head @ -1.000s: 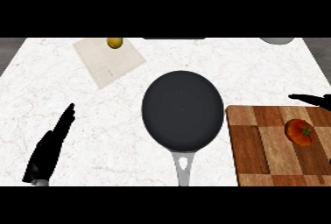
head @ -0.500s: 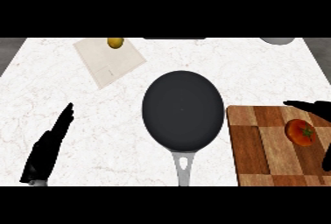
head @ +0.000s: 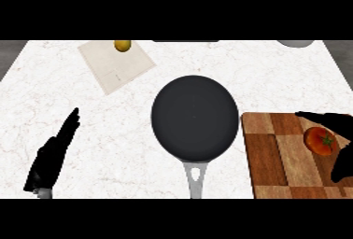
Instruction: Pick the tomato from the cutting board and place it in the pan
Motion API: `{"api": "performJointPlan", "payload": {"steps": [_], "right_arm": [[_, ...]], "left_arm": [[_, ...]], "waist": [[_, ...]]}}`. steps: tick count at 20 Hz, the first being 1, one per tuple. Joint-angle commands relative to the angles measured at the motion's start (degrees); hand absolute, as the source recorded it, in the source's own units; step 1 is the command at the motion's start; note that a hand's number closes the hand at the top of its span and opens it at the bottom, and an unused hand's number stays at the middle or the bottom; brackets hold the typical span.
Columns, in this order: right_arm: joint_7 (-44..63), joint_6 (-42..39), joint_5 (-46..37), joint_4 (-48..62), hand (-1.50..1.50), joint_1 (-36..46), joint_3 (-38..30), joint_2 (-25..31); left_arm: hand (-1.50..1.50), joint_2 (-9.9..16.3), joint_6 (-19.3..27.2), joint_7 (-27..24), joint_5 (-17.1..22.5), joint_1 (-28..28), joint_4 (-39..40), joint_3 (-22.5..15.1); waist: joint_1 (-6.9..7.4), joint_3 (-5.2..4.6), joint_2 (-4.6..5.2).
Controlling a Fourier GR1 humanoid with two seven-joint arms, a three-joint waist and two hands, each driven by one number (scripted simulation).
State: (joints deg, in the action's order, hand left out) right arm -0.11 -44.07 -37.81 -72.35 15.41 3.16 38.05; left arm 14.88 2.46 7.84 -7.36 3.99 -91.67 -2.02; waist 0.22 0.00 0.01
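Bright even light; counter [head: 138, 121] shadowless, no glare; slightly soft edges.

Black pan [head: 194, 120] mid-desk [head: 276, 79], tomato [head: 321, 141] on cutting board [head: 276, 158], right robot hand [head: 338, 126] curving around tomato, left robot hand [head: 53, 154] open at left.

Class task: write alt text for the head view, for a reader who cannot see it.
The robot's right hand curves around a red tomato on a wooden cutting board at the right edge. A black pan sits mid-counter, handle toward the robot. The left hand rests open at lower left; a small yellow item lies on a pale sheet far left.
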Motion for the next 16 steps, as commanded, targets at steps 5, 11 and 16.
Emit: {"api": "performJointPlan", "payload": {"steps": [5, 11, 16], "right_arm": [[-5.78, 3.53, -2.98, 8.09, 1.50, 4.06, -1.64, -4.45], [-6.54, 0.98, -1.32, 5.99, 1.50, -0.37, -4.02, -5.74], [-7.75, 3.22, -2.52, 6.14, 1.50, -1.14, -6.23, -6.62]], "left_arm": [[0.00, -1.37, -1.40, 0.51, -1.28, -0.03, -1.11, 1.04], [0.00, -1.76, -2.71, 5.13, -1.99, 2.35, -6.81, 0.81], [0.00, -2.44, -3.21, 0.39, -2.92, 0.96, -1.77, 2.76]], "waist": [[0.19, 0.01, 0.04], [-0.05, 0.01, -0.08], [-0.03, 0.01, -0.01]]}}
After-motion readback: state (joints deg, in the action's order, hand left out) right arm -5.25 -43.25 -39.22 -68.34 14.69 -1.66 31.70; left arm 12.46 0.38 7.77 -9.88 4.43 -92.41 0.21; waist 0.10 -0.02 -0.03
